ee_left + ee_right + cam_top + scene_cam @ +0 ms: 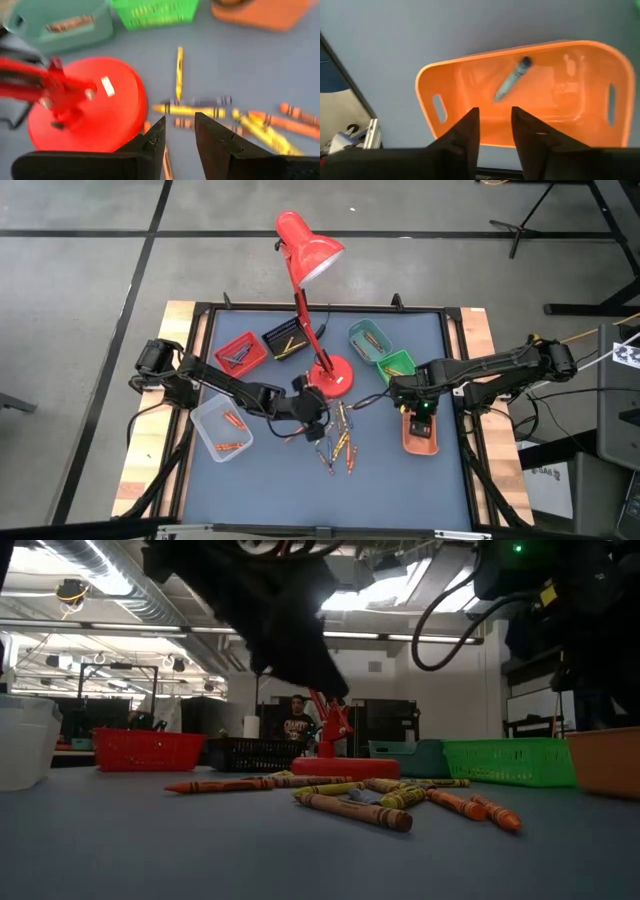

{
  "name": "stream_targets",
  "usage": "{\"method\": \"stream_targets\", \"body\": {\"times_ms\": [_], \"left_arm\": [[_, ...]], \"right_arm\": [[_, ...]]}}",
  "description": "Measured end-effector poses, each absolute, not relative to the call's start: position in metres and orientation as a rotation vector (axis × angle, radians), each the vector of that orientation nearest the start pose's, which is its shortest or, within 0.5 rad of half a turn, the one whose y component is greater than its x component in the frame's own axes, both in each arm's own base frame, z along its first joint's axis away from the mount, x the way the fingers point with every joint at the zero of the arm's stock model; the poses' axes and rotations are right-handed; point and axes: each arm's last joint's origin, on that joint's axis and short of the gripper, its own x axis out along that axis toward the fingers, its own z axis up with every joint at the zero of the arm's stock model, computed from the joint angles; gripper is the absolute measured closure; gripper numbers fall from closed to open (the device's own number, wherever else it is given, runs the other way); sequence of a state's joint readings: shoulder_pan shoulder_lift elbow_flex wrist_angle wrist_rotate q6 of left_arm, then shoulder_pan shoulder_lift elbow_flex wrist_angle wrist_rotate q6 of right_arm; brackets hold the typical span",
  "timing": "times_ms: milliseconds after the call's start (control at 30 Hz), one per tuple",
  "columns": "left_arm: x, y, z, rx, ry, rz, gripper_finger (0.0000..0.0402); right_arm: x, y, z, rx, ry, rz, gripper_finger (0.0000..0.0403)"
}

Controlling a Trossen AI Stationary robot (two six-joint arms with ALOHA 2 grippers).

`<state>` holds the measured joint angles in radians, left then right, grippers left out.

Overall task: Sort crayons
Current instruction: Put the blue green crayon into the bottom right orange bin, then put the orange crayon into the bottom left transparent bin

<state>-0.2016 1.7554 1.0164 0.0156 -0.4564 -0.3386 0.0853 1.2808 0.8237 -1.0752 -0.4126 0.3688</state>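
A loose pile of crayons (pixel 340 442), mostly yellow and orange, lies on the blue-grey mat in front of the red lamp base; the low view shows the crayons (pixel 360 802) lying flat. My left gripper (pixel 179 125) hangs open just above the pile's near-lamp end, slanting down, with nothing between its fingers. My right gripper (pixel 495 117) stands open over the orange tray (pixel 427 75), pointing steeply down. A blurred blue-grey crayon (pixel 512 80) shows inside that tray, clear of the fingers.
The red lamp's round base (pixel 332 375) stands close beside my left gripper (pixel 312 414). Red (pixel 238 352), black (pixel 285 340), teal (pixel 368 338) and green (pixel 396 365) trays line the far side. A clear tray (pixel 222 425) with orange crayons sits at the left.
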Motion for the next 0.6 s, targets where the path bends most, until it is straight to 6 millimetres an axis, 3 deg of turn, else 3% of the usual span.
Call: {"method": "stream_targets", "body": {"times_ms": [167, 367, 600], "left_arm": [[0.346, -0.059, 0.17, -0.091, 0.78, 0.334, 0.0312], [0.333, -0.06, 0.16, -0.19, 0.973, 0.297, 0.0312], [0.327, -0.076, 0.157, -0.268, 1.033, 0.234, 0.0312]], "right_arm": [[0.193, 0.027, 0.207, 0.5, 1.584, 0.069, 0.0268], [0.193, 0.025, 0.207, 0.465, 1.576, 0.033, 0.0265], [0.193, 0.025, 0.207, 0.452, 1.572, 0.018, 0.0265]]}}
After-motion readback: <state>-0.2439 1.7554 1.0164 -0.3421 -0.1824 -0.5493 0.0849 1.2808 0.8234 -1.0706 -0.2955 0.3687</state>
